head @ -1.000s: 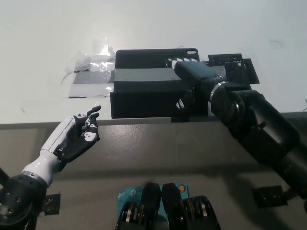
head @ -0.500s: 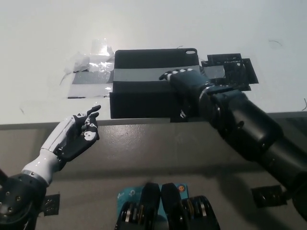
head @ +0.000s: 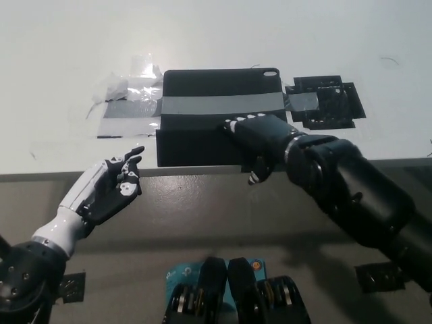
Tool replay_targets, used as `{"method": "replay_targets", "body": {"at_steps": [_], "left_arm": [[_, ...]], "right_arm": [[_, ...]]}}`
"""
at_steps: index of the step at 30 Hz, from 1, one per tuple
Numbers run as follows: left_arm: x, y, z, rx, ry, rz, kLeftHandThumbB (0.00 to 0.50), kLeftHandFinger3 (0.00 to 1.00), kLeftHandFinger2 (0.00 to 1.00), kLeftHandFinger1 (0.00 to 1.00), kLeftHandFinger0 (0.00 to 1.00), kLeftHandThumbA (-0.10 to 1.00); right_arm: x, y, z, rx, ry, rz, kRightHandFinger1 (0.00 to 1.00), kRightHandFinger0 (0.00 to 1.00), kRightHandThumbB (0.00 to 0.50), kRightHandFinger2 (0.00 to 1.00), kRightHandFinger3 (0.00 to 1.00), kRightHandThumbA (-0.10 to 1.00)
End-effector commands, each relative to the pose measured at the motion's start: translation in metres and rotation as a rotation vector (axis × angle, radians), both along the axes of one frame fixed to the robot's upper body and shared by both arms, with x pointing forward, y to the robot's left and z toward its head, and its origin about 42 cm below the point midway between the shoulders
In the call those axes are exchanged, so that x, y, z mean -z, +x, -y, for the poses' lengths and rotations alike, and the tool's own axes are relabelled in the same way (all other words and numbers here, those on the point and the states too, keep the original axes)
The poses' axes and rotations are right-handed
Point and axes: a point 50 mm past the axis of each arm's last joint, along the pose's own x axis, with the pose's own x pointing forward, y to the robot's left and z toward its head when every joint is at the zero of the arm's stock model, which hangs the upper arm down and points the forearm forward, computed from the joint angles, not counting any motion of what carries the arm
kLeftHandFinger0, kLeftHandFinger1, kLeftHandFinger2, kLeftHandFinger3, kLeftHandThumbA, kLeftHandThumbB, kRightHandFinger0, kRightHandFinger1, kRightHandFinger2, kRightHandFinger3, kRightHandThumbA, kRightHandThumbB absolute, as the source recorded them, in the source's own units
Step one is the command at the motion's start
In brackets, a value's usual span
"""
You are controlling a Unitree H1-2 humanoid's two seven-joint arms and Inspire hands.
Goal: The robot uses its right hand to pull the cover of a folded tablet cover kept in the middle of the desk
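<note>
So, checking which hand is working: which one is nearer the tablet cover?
Right. The black right hand is over the tablet cover; the white left hand rests off the desk edge, apart.

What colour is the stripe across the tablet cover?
The stripe is grey, running across the black tablet cover. Only the head view shows it.

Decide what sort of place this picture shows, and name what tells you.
Probably a robot test bench in a lab: a plain white desk, a black folded tablet cover fixed with grey tape, and the robot's black right hand over it.
</note>
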Motion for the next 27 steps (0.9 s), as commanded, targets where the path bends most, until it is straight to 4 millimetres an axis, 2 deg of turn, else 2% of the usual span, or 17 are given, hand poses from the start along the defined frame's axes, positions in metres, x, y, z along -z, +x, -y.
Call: {"method": "replay_targets", "body": {"at_steps": [1, 2, 3, 5, 13, 14, 15, 17, 19, 20, 21, 22, 23, 24, 25, 26, 27], "left_arm": [[-0.022, 0.005, -0.002, 0.021, 0.020, 0.069, 0.217, 1.00, 1.00, 1.00, 1.00, 0.62], [-0.022, 0.005, -0.002, 0.023, 0.020, 0.069, 0.225, 1.00, 1.00, 1.00, 1.00, 0.62], [-0.023, 0.005, -0.002, 0.023, 0.024, 0.070, 0.203, 1.00, 1.00, 1.00, 1.00, 0.62], [-0.024, 0.004, -0.002, 0.023, 0.028, 0.072, 0.197, 1.00, 1.00, 1.00, 1.00, 0.61], [-0.030, 0.010, -0.002, 0.039, 0.046, 0.087, 0.189, 1.00, 1.00, 1.00, 1.00, 0.62], [-0.031, 0.009, -0.001, 0.040, 0.050, 0.088, 0.188, 1.00, 1.00, 1.00, 1.00, 0.62], [-0.033, 0.010, 0.002, 0.054, 0.046, 0.092, 0.165, 1.00, 1.00, 1.00, 1.00, 0.59], [-0.034, 0.011, 0.001, 0.054, 0.050, 0.096, 0.160, 1.00, 1.00, 1.00, 1.00, 0.59], [-0.035, 0.009, 0.000, 0.056, 0.057, 0.100, 0.179, 1.00, 1.00, 1.00, 1.00, 0.61], [-0.034, 0.010, 0.000, 0.057, 0.060, 0.099, 0.182, 1.00, 1.00, 1.00, 1.00, 0.61], [-0.035, 0.010, 0.000, 0.058, 0.064, 0.099, 0.182, 1.00, 1.00, 1.00, 1.00, 0.61], [-0.035, 0.010, -0.001, 0.055, 0.066, 0.095, 0.170, 1.00, 1.00, 1.00, 1.00, 0.60], [-0.035, 0.010, -0.001, 0.056, 0.063, 0.098, 0.169, 1.00, 1.00, 1.00, 1.00, 0.58], [-0.034, 0.010, -0.001, 0.058, 0.061, 0.103, 0.161, 1.00, 1.00, 1.00, 1.00, 0.57], [-0.035, 0.010, -0.002, 0.057, 0.062, 0.105, 0.161, 1.00, 1.00, 1.00, 1.00, 0.57], [-0.036, 0.009, -0.002, 0.057, 0.061, 0.104, 0.165, 1.00, 1.00, 1.00, 1.00, 0.57], [-0.036, 0.008, -0.003, 0.057, 0.062, 0.104, 0.163, 1.00, 1.00, 1.00, 1.00, 0.57]], "right_arm": [[-0.014, 0.001, 0.010, 0.057, 0.011, -0.040, 1.00, 1.00, 0.500, 1.00, 1.00, 0.96], [-0.009, 0.001, 0.013, 0.058, 0.014, -0.047, 1.00, 1.00, 0.500, 1.00, 1.00, 0.96], [-0.004, 0.001, 0.016, 0.065, 0.020, -0.055, 1.00, 1.00, 0.500, 1.00, 1.00, 0.99], [-0.001, 0.002, 0.018, 0.071, 0.028, -0.065, 1.00, 1.00, 0.500, 1.00, 1.00, 1.00], [0.003, 0.007, 0.018, 0.162, 0.149, -0.165, 1.00, 1.00, 0.500, 1.00, 1.00, 1.00], [0.001, 0.006, 0.015, 0.152, 0.151, -0.182, 1.00, 1.00, 0.500, 1.00, 0.89, 1.00], [-0.001, 0.008, 0.013, 0.159, 0.187, -0.253, 1.00, 1.00, 0.500, 1.00, 1.00, 1.00], [-0.002, 0.010, 0.012, 0.164, 0.244, -0.320, 1.00, 1.00, 0.500, 1.00, 1.00, 1.00], [-0.004, 0.011, 0.005, 0.135, 0.248, -0.372, 1.00, 1.00, 0.500, 1.00, 1.00, 1.00], [-0.004, 0.011, 0.004, 0.137, 0.249, -0.374, 0.88, 0.75, 0.500, 0.84, 0.53, 1.00], [-0.004, 0.011, 0.003, 0.138, 0.249, -0.375, 0.61, 0.42, 0.500, 0.79, 0.72, 1.00], [-0.005, 0.011, 0.003, 0.147, 0.262, -0.386, 0.26, 0.09, 0.500, 0.62, 0.72, 1.00], [-0.002, 0.011, 0.004, 0.167, 0.304, -0.425, 0.33, 0.15, 0.500, 0.77, 1.00, 1.00], [0.001, 0.010, 0.006, 0.177, 0.335, -0.459, 0.55, 0.24, 0.500, 1.00, 1.00, 1.00], [0.000, 0.010, 0.005, 0.181, 0.342, -0.470, 0.60, 0.24, 0.500, 1.00, 1.00, 1.00], [0.002, 0.007, 0.010, 0.202, 0.343, -0.503, 0.92, 0.47, 0.500, 1.00, 1.00, 1.00], [0.001, 0.004, 0.011, 0.195, 0.321, -0.518, 1.00, 0.55, 0.500, 1.00, 1.00, 1.00]]}}
